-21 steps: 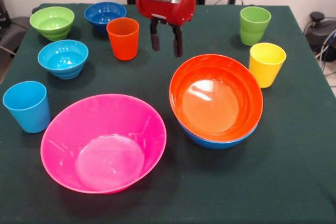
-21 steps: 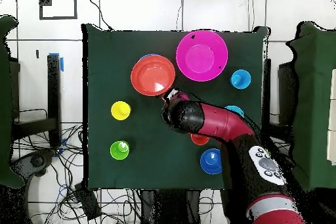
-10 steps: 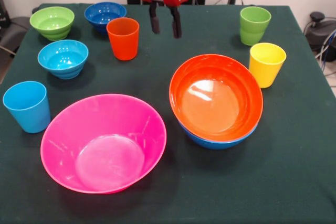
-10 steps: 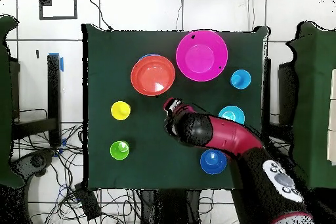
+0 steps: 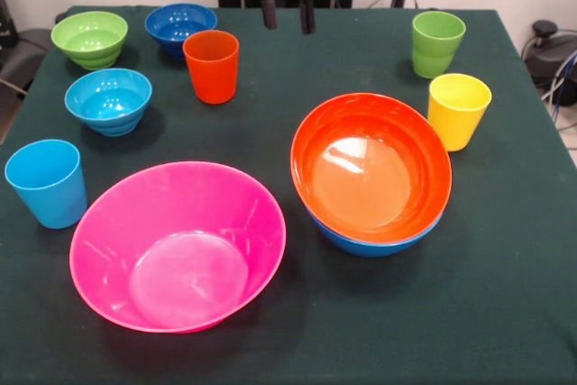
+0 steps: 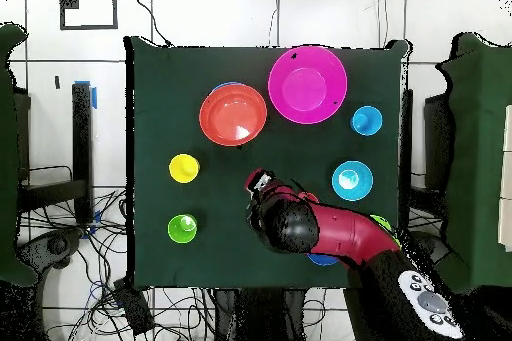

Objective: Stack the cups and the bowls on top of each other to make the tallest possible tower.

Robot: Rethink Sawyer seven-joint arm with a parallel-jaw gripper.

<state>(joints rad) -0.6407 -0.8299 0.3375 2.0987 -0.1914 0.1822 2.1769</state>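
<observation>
The orange bowl sits nested in the blue bowl at the right, forming a low tower. Beside it at the near left, the big pink bowl stands alone. An orange cup, green cup, yellow cup and light blue cup each stand upright and apart. Small bowls in green, dark blue and light blue are grouped at the far left. My gripper hangs open and empty high over the middle of the table. From overhead, the gripper shows and the arm hides the orange cup.
Everything rests on a dark green tablecloth. A black device with cables sits off the table's right side. In the overhead view, cables lie on the floor beside the table, and the arm crosses its lower right part.
My gripper has risen and drawn back from beside the orange bowl toward the far edge, still open and empty. No cup or bowl has moved.
</observation>
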